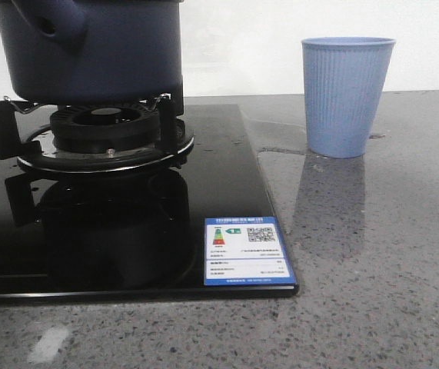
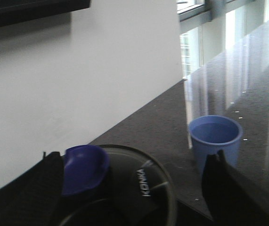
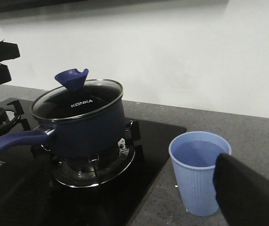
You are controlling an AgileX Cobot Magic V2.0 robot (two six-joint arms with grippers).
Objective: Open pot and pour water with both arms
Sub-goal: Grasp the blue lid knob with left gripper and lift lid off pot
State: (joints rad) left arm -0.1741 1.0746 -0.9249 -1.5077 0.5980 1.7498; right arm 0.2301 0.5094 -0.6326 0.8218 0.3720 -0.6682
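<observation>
Because the lid is on the pot [image 1: 88, 50], the coming move turns on how the lid knob lies relative to the left arm's fingers.

Front view: the pot sits on the burner grate [image 1: 100, 134] of the black cooktop [image 1: 127, 231], at the left of the surface [image 1: 373, 254]. Its stubby handle points toward the camera and to the left. The light blue cup [image 1: 346, 96] stands upright on the surface to the right of the cooktop, well apart from the pot. No arm appears in this view.

Left wrist view: the left gripper [image 2: 134, 188] hovers above the pot with its fingers [image 2: 49, 183] spread wide. The blue lid knob [image 2: 83, 168] lies just inside one finger, off-centre in the gap, and touches nothing. The glass lid [image 2: 143, 183] lies between the fingers. The cup lies beyond the other finger.

Right wrist view: the pot's long handle axis runs toward the left edge of this picture, away from the right arm. Both dark fingers show, one near the cup, the other blurred against the black cooktop; the right fingers are spread wide. The cup shows a faint level inside, possibly water; this is uncertain.

Judgement: the left arm is nearer the knob and must centre over it before closing.
</observation>
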